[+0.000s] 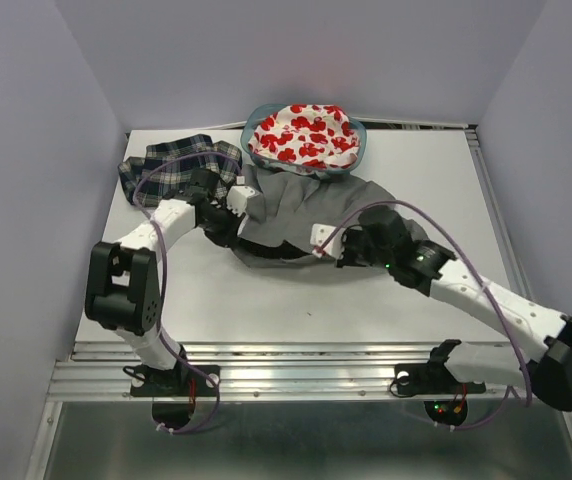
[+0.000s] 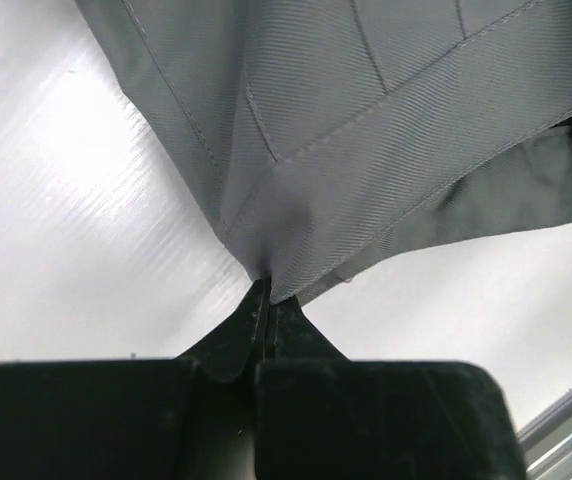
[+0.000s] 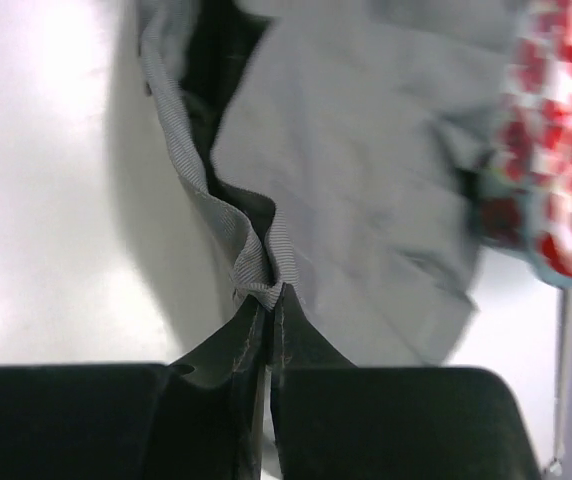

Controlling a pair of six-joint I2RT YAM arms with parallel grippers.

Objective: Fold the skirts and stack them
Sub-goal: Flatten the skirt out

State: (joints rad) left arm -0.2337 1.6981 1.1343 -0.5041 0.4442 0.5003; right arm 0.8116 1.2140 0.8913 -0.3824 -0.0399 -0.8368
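Your left hand [image 2: 264, 292] is clamped shut on a corner of the grey skirt [image 1: 311, 205], its fingers pinching the stitched hem where the cloth comes to a point just above the white table [image 1: 286, 300]. Your right hand [image 3: 271, 292] is closed as well, gripping a bunched fold of the same skirt's ribbed edge band. The grey skirt lies rumpled across the middle of the table, stretched between the two hands, the left at its left side and the right at its near right edge.

At the far edge of the table sits the teal basket [image 1: 362, 148]. It holds the white skirt with red print [image 1: 303, 135], which fills the basket and mounds above its rim. The grey skirt's far edge reaches up to the basket's near side. The plaid skirt [image 1: 171, 165] is outside the basket, loosely spread on the table at the far left, just beside the basket.
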